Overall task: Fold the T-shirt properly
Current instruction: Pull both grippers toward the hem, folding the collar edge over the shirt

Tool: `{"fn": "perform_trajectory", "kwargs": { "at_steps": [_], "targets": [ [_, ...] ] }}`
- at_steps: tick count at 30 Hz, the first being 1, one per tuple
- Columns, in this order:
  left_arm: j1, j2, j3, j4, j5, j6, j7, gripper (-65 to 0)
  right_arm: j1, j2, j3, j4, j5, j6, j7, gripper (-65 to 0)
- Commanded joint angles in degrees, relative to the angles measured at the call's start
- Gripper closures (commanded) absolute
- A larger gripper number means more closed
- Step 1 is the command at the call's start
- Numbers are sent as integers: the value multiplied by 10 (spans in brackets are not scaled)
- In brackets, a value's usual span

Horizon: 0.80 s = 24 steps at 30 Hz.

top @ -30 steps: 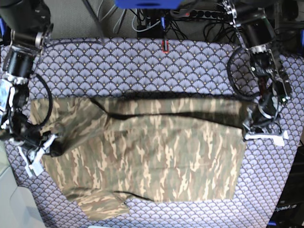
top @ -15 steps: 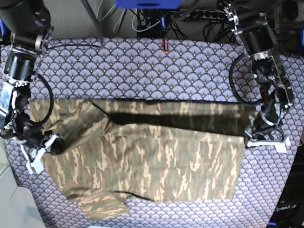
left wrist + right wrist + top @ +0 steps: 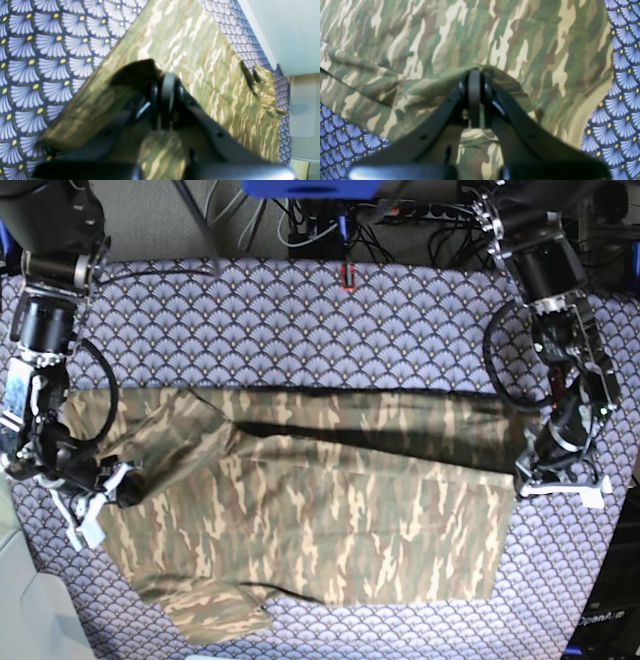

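1. T-shirt (image 3: pixel 310 510) lies spread across the tabletop's near half, on the purple tablecloth (image 3: pixel 300 320).
2. Left gripper (image 3: pixel 533 468), right edge, fingers pinched closed on shirt cloth.
3. Right gripper (image 3: pixel 112 486), left edge, clamped on shirt.

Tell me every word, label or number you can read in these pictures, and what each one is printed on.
"OpenArm": small white lettering on the dark robot base at the lower right corner of the base view; faint, partly cut off.
Nothing else is readable: the camouflage T-shirt and the purple scallop-patterned tablecloth carry patterns only, and the small red tag at the tablecloth's far edge is too small to read.
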Motion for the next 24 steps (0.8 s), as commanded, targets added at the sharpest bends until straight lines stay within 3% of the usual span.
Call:
{"fn": "perform_trajectory", "kwargs": {
  "at_steps": [1, 5, 9, 13, 20, 24],
  "targets": [
    [-3, -7, -2, 10, -4, -4, -8, -20, 18, 10, 2, 10, 10, -2, 12, -10],
    [17, -7, -2, 12, -8, -4, -12, -183, 16, 10, 4, 10, 10, -2, 11, -82],
    [35, -7, -2, 17, -9, -4, -13, -308, 16, 12, 3, 10, 10, -2, 7, -213],
    [39, -7, -2, 17, -5, -4, -13, -317, 16, 20, 7, 10, 11, -2, -13, -304],
    [66, -19, -1, 20, -11, -5, -7, -319, 2, 51, 10, 12, 12, -2, -46, -310],
    [99, -26, -2, 56, -11, -5, -10, -319, -30, 60, 44, 14, 14, -2, -46, -309]
  ]
}}
